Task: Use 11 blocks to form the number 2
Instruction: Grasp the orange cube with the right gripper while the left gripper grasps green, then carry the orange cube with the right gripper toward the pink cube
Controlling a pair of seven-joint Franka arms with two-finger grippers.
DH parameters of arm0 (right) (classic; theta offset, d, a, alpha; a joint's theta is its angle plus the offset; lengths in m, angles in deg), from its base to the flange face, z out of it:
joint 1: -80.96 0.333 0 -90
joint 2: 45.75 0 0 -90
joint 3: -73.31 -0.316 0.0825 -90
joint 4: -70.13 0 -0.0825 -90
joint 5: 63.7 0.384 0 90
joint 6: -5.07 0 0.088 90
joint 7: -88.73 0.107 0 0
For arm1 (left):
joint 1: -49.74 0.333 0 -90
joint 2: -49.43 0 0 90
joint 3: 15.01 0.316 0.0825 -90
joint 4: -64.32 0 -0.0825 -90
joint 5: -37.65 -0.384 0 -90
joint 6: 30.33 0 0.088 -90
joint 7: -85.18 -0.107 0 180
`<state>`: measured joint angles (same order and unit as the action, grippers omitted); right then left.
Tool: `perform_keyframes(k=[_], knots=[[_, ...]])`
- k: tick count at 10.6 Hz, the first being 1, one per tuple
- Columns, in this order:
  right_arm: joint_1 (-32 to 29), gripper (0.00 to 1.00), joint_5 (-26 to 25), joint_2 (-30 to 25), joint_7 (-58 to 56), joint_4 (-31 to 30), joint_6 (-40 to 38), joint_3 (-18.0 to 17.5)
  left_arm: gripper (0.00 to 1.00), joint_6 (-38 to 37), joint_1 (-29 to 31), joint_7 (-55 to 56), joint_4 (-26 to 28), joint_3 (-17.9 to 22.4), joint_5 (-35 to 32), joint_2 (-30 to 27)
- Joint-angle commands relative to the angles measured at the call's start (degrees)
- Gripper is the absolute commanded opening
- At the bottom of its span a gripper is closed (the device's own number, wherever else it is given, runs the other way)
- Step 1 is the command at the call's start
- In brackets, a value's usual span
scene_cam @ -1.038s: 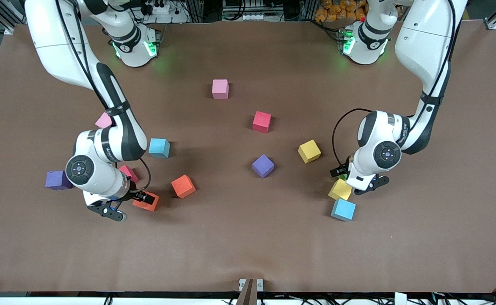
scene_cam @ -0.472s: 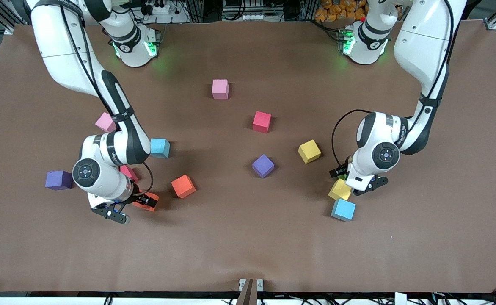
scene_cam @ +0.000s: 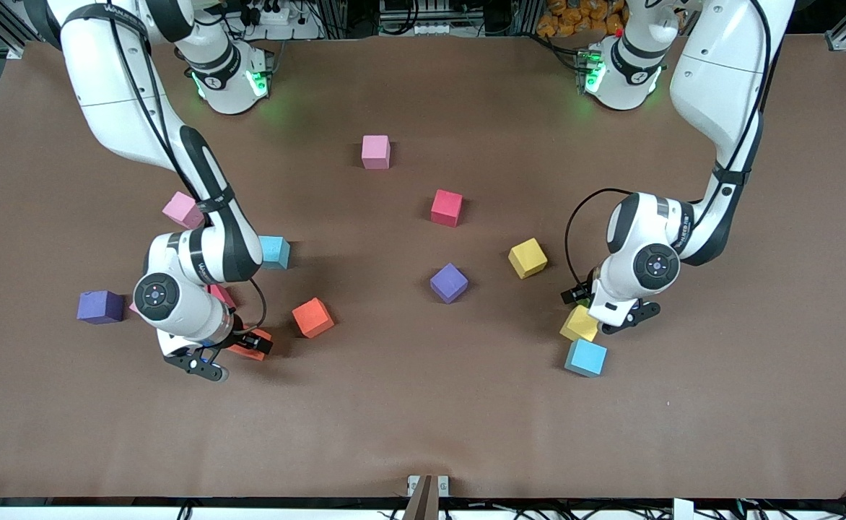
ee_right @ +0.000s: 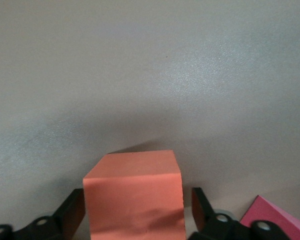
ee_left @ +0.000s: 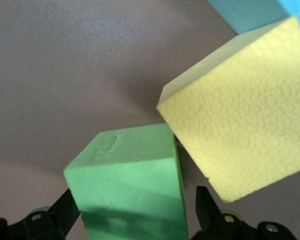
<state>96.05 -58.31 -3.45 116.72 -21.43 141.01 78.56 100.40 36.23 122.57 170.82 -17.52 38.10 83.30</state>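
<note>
Since a second ago the right arm has moved its wrist a little toward the middle of the table (scene_cam: 423,433). The pink block (scene_cam: 181,209) beside its forearm is now more uncovered. No block has changed its place, and the left arm has almost not moved.

The right gripper (ee_right: 137,200) is low at the table with one orange block (ee_right: 132,175) between its fingers. One finger seems to touch the block and a thin gap remains at the other, so the jaws are not clenched on it yet.

The left gripper (ee_left: 136,200) is low at the left arm's end of the table, with its jaws released wide. The green block (ee_left: 125,165) stands between them with space on one side only. A yellow block (ee_left: 240,115) lies just beside the green one, and a light blue block (scene_cam: 585,357) lies nearer to the camera than this yellow one.

The other blocks lie scattered and apart:
- a second orange block (scene_cam: 312,317) near the right gripper
- a red one (scene_cam: 219,295) half hidden under the right wrist
- a light blue one (scene_cam: 276,251)
- a purple one (scene_cam: 99,306) at the right arm's end

In the middle are a pink block (scene_cam: 375,152), a red block (scene_cam: 446,208), a purple block (scene_cam: 449,282) and a yellow block (scene_cam: 527,258).
</note>
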Motion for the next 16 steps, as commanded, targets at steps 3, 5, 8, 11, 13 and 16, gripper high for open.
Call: perform_keyframes(k=[3, 5, 8, 11, 13, 16], knots=[[0.2, 0.27, -0.1, 0.6, 0.0, 1.5, -0.4, 0.2, 1.0, 0.6, -0.4, 1.4, -0.5, 0.3, -0.8, 0.4], [0.4, 0.3, -0.1, -3.6, -4.4, 0.7, -1.0, 0.1, 1.0, 0.6, -0.5, 1.4, -0.5, 0.3, -0.8, 0.4], [1.6, 0.33, 0.1, -16.2, -15.3, -6.2, -7.4, -0.8, 1.0, 0.9, -0.4, 1.4, -0.5, 0.3, -0.8, 0.5], [1.8, 0.33, 0.1, -25.1, -27.9, -14.8, -8.0, -5.4, 0.2, 1.0, -0.5, 1.4, -0.5, 0.4, -0.9, 0.8], [5.4, 0.32, -0.1, -29.1, -40.7, -19.9, -7.3, -6.9, 0.0, 1.0, -0.5, 1.4, -0.5, 0.4, -0.9, 0.7], [14.9, 0.33, -9.1, -32.0, -48.8, -26.2, -5.9, -6.9, 0.0, 0.9, -0.4, 1.8, -0.5, 0.4, -0.9, 0.4]])
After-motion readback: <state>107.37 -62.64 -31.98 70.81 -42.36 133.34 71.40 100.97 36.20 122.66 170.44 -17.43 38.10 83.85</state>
